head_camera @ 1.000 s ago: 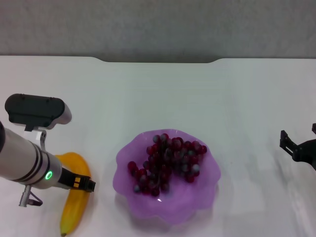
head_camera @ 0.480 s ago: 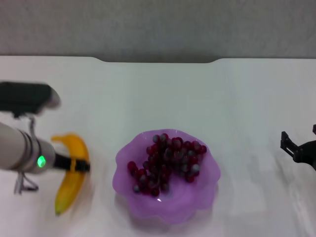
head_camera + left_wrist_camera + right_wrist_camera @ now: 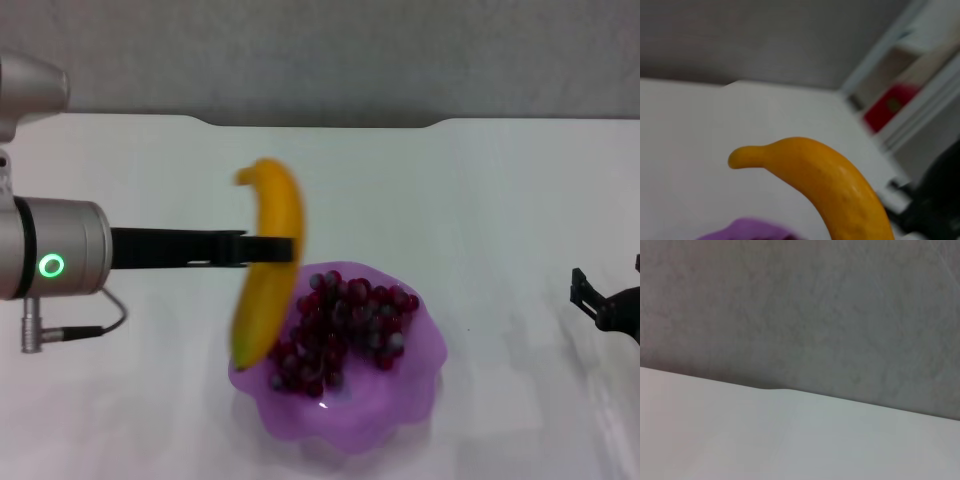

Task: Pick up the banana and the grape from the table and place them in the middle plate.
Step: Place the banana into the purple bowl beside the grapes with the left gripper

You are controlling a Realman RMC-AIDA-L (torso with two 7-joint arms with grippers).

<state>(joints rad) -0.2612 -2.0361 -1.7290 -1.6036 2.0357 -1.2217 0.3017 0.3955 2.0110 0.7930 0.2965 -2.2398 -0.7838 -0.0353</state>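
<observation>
The banana (image 3: 268, 266) hangs clear of the worktop (image 3: 500, 200), its long axis running nearly straight away from the robot, with a slight curve. The narrow stem end points toward the far edge of the worktop; the greenish lower tip points toward the robot and overlaps the left rim of the middle plate (image 3: 340, 425) in the head view. The left end effector (image 3: 268, 249) pinches the banana at roughly mid-length, its dark fingers reaching in horizontally from the robot's left. In the left wrist view the banana (image 3: 825, 185) fills the foreground, stem end toward the far wall, with a patch of the middle plate (image 3: 747, 231) below it. The grape (image 3: 340, 330) lies inside the middle plate, its bunch spread across the centre and toward the far side of the dish. One second ago the banana lay flat on the worktop, well to the left of the plate, with the left end effector still open around it; half a second ago it was already lifted. It has now been carried rightward and farther up, to the plate's left edge. The grape and the plate have not moved. The right end effector (image 3: 600, 303) sits parked at the right edge of the head view, unchanged in place; it is spread open.
</observation>
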